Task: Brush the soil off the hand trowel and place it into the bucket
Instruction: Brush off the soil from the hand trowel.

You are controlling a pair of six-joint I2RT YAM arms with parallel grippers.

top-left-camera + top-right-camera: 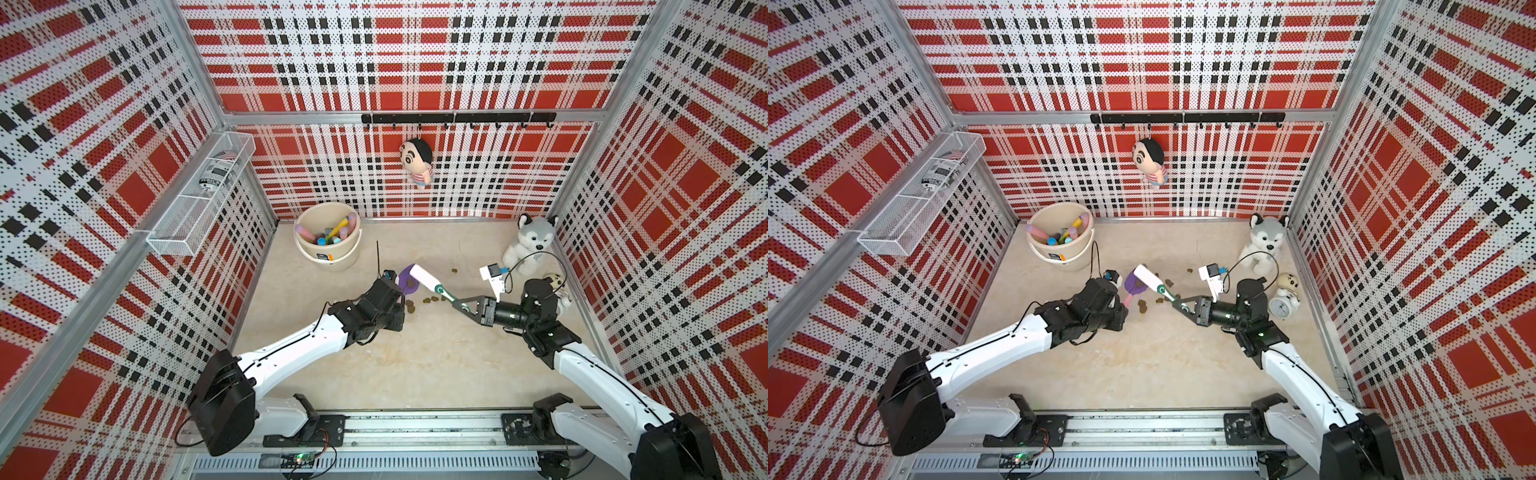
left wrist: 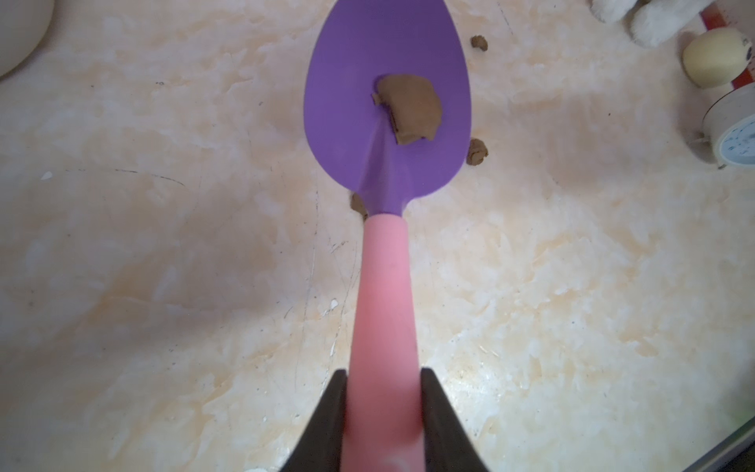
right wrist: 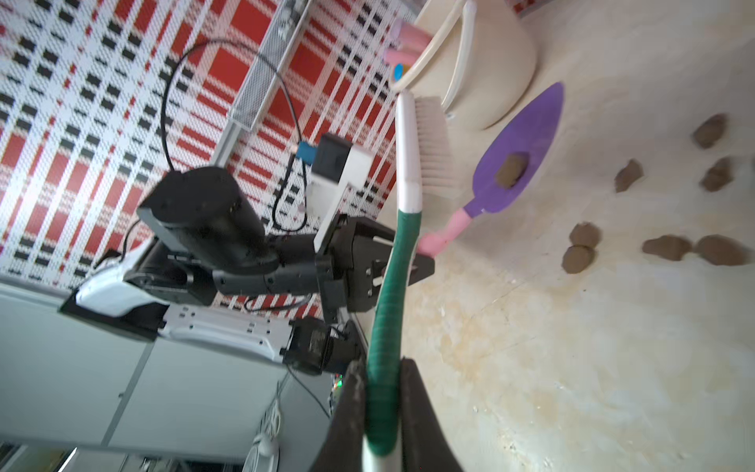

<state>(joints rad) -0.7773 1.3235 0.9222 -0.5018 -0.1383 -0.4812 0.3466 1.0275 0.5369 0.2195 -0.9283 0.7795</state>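
The hand trowel has a purple blade [image 2: 388, 135] and a pink handle [image 2: 386, 294], and my left gripper [image 2: 384, 374] is shut on that handle. It is held low over the floor right of the bucket [image 1: 332, 257]. One lump of soil [image 2: 412, 108] sticks to the blade's middle, and the same lump [image 3: 510, 171] shows in the right wrist view. My right gripper [image 3: 382, 363] is shut on the green handle of a white brush [image 3: 435, 147]. In both top views the brush head [image 1: 422, 275] overlaps the blade [image 1: 1130, 282]. Whether the bristles touch it I cannot tell.
Loose soil lumps [image 1: 430, 298] lie on the floor under and right of the trowel. The cream bucket holds several coloured tools [image 1: 332, 235]. A husky plush [image 1: 530, 245] and an alarm clock [image 1: 1281, 305] stand by the right wall. A wire basket [image 1: 199, 199] hangs on the left wall.
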